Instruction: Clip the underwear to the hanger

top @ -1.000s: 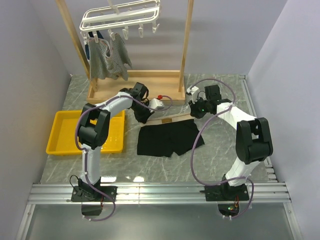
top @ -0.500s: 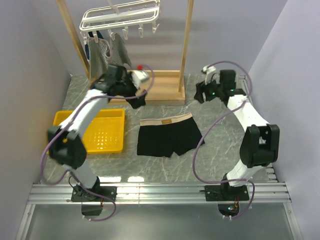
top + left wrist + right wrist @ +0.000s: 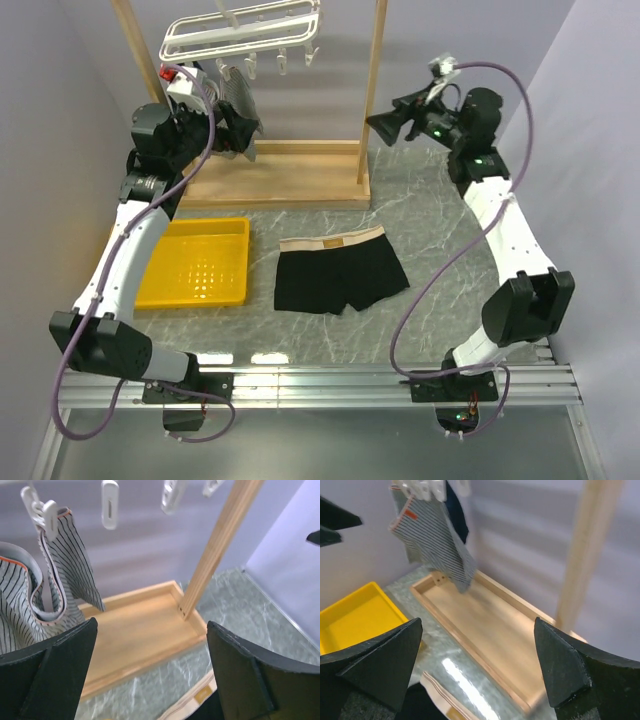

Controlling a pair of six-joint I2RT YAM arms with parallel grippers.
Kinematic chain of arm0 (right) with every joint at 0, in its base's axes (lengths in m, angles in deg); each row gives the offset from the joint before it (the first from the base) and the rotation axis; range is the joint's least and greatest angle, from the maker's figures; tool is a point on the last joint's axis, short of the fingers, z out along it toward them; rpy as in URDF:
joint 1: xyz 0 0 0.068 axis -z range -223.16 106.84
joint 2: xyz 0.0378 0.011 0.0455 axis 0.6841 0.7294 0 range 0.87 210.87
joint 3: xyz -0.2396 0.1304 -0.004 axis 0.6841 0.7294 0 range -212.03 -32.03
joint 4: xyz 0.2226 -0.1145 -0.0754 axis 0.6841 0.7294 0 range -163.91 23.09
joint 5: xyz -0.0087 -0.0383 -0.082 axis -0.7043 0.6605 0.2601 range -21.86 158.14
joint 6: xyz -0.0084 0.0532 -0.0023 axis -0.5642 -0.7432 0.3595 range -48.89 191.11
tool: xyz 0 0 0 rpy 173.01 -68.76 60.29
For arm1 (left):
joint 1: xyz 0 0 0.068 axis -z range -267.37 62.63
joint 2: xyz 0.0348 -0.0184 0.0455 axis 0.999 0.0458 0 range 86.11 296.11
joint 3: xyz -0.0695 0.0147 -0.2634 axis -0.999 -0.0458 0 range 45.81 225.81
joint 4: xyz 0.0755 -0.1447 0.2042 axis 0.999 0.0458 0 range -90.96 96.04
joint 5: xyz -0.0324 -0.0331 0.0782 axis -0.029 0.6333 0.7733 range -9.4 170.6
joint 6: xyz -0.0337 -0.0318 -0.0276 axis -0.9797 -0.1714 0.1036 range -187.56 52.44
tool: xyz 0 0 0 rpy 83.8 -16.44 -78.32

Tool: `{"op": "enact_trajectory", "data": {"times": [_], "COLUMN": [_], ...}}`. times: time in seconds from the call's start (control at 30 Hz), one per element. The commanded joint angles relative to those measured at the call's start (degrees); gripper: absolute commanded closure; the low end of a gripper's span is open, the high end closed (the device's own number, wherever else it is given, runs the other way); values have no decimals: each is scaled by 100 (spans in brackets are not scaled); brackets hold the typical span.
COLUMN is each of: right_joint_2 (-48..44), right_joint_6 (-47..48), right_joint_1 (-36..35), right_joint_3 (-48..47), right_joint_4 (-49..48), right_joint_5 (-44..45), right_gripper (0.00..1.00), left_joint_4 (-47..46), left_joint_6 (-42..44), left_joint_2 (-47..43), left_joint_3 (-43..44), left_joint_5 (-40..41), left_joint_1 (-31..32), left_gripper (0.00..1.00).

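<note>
The underwear (image 3: 340,272), black with a tan waistband, lies flat on the marble table; neither gripper touches it. Its waistband edge shows low in the left wrist view (image 3: 199,700) and the right wrist view (image 3: 439,691). The hanger (image 3: 240,32), a white rack, hangs from the top of the wooden frame, with small white clips (image 3: 109,502) dangling below it. My left gripper (image 3: 236,132) (image 3: 152,672) is raised near the rack's left end, open and empty. My right gripper (image 3: 384,124) (image 3: 477,677) hovers high to the right of the frame, open and empty.
A grey striped garment (image 3: 228,100) (image 3: 45,595) (image 3: 431,540) is clipped at the rack's left end. The wooden stand has upright posts (image 3: 374,90) and a tray-like base (image 3: 290,178). A yellow tray (image 3: 195,262) sits left of the underwear.
Both arms lifted off the underwear's waistband and swung up and apart toward the frame. Both jaws opened. The underwear stayed flat on the table.
</note>
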Motion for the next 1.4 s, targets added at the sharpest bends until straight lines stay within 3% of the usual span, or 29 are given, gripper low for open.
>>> {"op": "enact_trajectory", "data": {"times": [0.0, 0.13, 0.27, 0.4, 0.6, 1.0, 1.37], "right_joint_2": [279, 235, 349, 376, 753, 1087, 1500], "right_joint_6": [-149, 686, 1433, 995, 531, -103, -1404], "right_joint_1": [-637, -1322, -1667, -1685, -1703, -1694, -1711], "right_joint_3": [-416, -135, -38, 147, -388, -864, -1505], "right_joint_4": [-538, -1101, -1242, -1813, -1726, -1840, -2297], "right_joint_5": [280, 1099, 1382, 1146, 416, 521, 600], "right_gripper": [1, 0, 0, 0, 4, 6, 9], "left_joint_4": [-986, -1410, -2857, -2651, -3237, -3959, -4100], "left_joint_6": [-465, -552, -684, -614, -412, 89, 124], "left_joint_2": [102, 611, 875, 1393, 1710, 2167, 2589], "left_joint_3": [137, 452, 181, 864, 727, 672, 1068], "left_joint_5": [-119, -250, -261, 30, -93, -243, -5], "left_joint_1": [-42, -42, -42, -33, -7, -7, 2], "left_gripper": [5, 21, 27, 33, 43, 43, 51]}}
